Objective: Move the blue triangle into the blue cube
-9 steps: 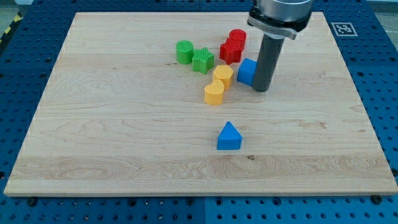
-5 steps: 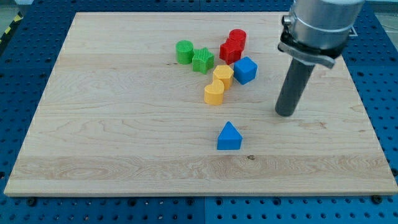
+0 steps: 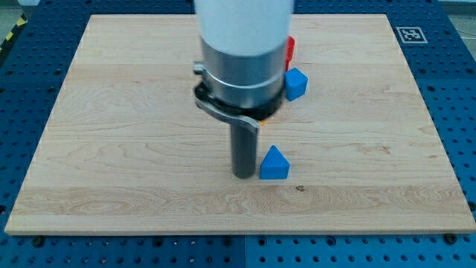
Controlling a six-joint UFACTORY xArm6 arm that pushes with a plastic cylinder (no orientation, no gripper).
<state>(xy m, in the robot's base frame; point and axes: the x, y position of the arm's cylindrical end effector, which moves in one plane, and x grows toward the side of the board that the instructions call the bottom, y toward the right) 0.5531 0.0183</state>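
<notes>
One blue triangle [image 3: 274, 164] beside my tip [image 3: 243, 176]

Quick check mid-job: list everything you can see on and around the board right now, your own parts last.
blue triangle: one, blue, board's lower middle.
blue cube: one, blue, above the triangle toward the view's top, partly behind the arm.
red block: one, red, only a sliver showing past the arm above the cube; shape unclear.
wooden board: one, light wood, fills most of the view.
blue perforated surface: around the board.
marker tag: one, black-white, board's top right corner.
my tip: dark rod, just left of the triangle, about touching.
</notes>
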